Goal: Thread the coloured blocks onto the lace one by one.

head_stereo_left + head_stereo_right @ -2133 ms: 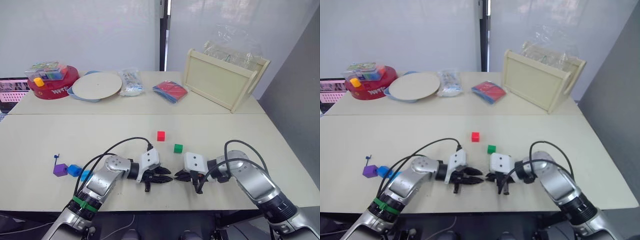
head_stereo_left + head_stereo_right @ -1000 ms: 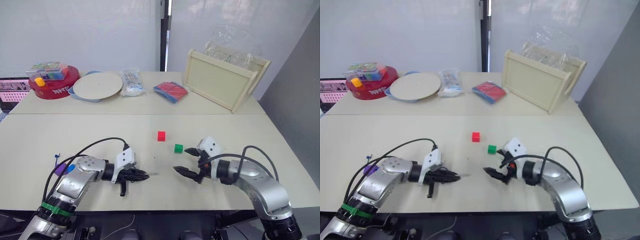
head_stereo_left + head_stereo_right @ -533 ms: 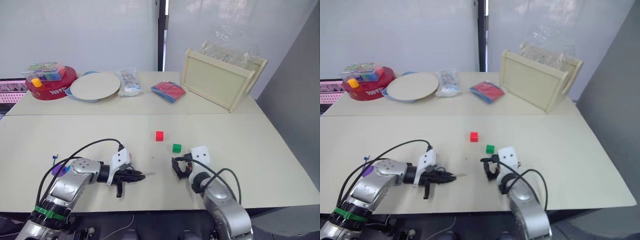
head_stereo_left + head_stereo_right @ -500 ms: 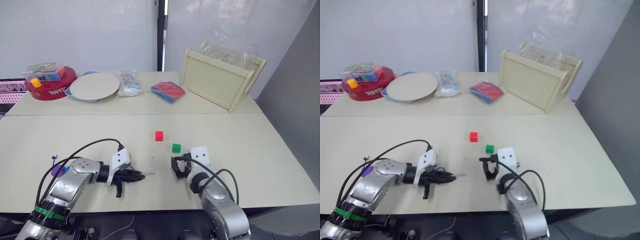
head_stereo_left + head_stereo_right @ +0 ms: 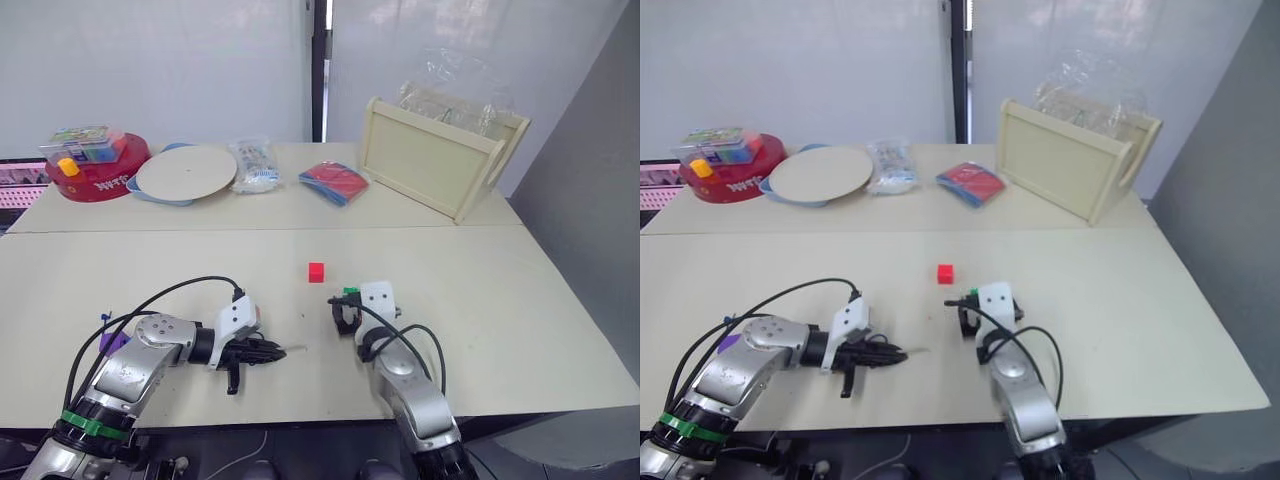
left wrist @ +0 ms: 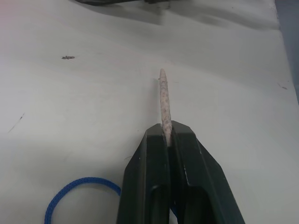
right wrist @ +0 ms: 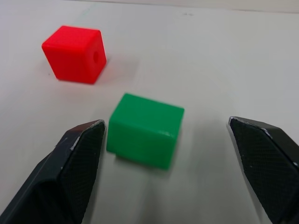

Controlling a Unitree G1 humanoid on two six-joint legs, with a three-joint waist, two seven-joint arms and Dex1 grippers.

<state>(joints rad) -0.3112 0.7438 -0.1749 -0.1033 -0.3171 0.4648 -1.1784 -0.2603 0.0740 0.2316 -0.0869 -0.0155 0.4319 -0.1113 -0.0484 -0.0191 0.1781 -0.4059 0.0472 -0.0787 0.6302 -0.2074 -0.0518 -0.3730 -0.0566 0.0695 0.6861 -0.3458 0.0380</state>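
My left gripper [image 5: 278,352] is shut on the pale stiff tip [image 6: 163,100] of the lace, which points toward the table's middle. A loop of the dark-blue lace [image 6: 70,193] lies on the table beside the fingers. The purple block [image 5: 112,342] sits at the left by my left forearm. A green block [image 7: 145,135] lies just ahead of my right gripper [image 7: 164,125], which is open with one finger on either side of it, not touching. The red block [image 5: 316,271] rests a little farther back and to the left, with its hole [image 7: 96,57] showing.
Along the far side stand a red round tin [image 5: 95,175], a pale plate [image 5: 186,170], a plastic bag [image 5: 255,165], a red-and-blue packet [image 5: 335,182] and a wooden crate [image 5: 440,160]. Black cables loop over both forearms.
My right gripper has swung round from pointing left near the front edge to facing forward at the green block. The left gripper has closed on the lace tip, drifting slightly left.
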